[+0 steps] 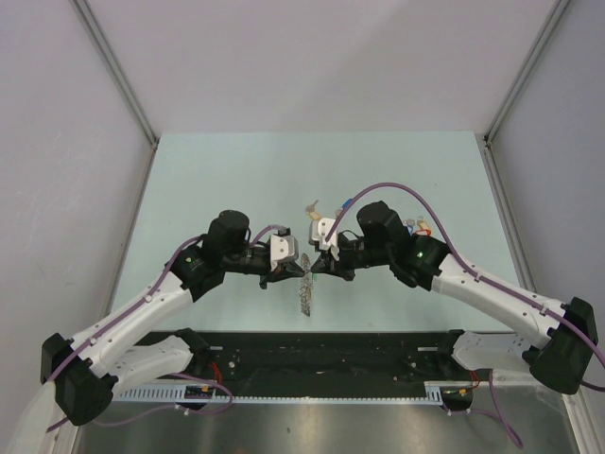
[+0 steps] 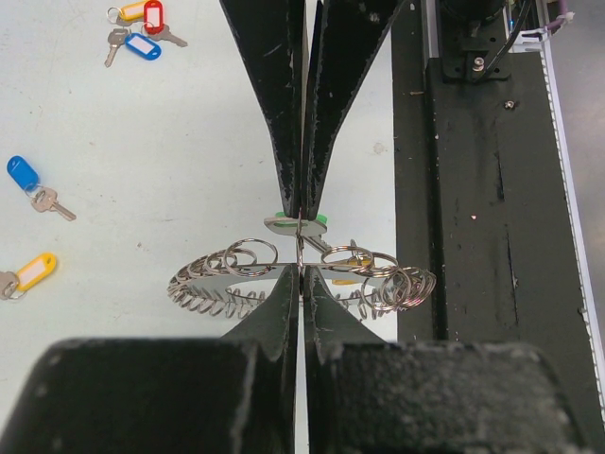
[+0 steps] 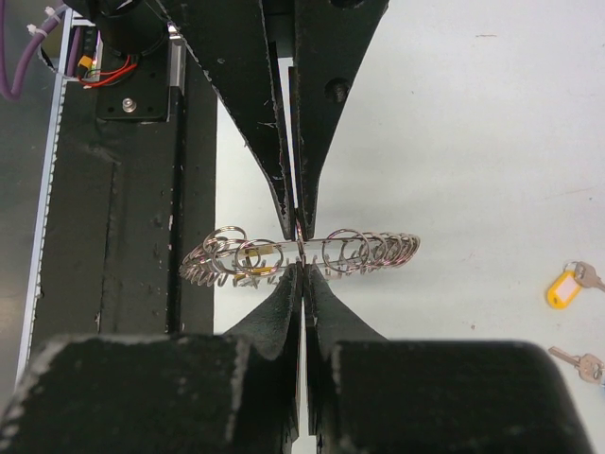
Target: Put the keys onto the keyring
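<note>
The tips of both grippers are covered by their own black fingers, so the exact contact points cannot be seen. The keyring is viewed nearly edge-on, and its far rim is hard to make out. A yellow tag is partly hidden among its loops.

Loose keys are scattered on the table, well apart from the jaws. A blue-tagged key and a yellow-tagged key lie nearer. A black rail runs along the other side of the jaws.

The jaws of the left gripper are pressed together on the wire of the keyring, which is held above the table. The jaws of the right gripper are directly opposite, tip to tip, and are closed on thin wire just at the ring, with the tag of a green-tagged key outside them.
</note>
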Controlling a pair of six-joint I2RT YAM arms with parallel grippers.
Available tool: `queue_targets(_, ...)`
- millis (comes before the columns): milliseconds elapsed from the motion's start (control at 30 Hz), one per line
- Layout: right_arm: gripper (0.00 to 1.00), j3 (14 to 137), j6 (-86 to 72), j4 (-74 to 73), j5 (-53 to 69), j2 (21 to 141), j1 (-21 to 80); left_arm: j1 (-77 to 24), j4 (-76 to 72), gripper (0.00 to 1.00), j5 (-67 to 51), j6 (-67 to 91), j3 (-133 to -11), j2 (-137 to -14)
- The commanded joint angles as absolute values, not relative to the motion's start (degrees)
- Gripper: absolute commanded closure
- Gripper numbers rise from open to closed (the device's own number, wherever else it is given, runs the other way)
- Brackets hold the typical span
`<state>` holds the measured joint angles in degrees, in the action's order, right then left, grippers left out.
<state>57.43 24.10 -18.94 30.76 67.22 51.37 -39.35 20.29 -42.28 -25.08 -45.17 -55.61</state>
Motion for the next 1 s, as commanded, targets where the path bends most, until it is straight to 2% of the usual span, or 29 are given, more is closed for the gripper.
queue_targets(0, 1.00, 57.66, 23.73, -16.70, 32.08, 67.85, 51.33, -39.55, 17.67, 1.00, -45.61, -26.54, -45.62, -55.11)
queue_targets(967, 1.00, 57.83, 20.57, -13.01, 33.93, 70.66, 53.26, -39.99, 16.61, 1.00, -45.62, -24.52, -46.14, -55.55)
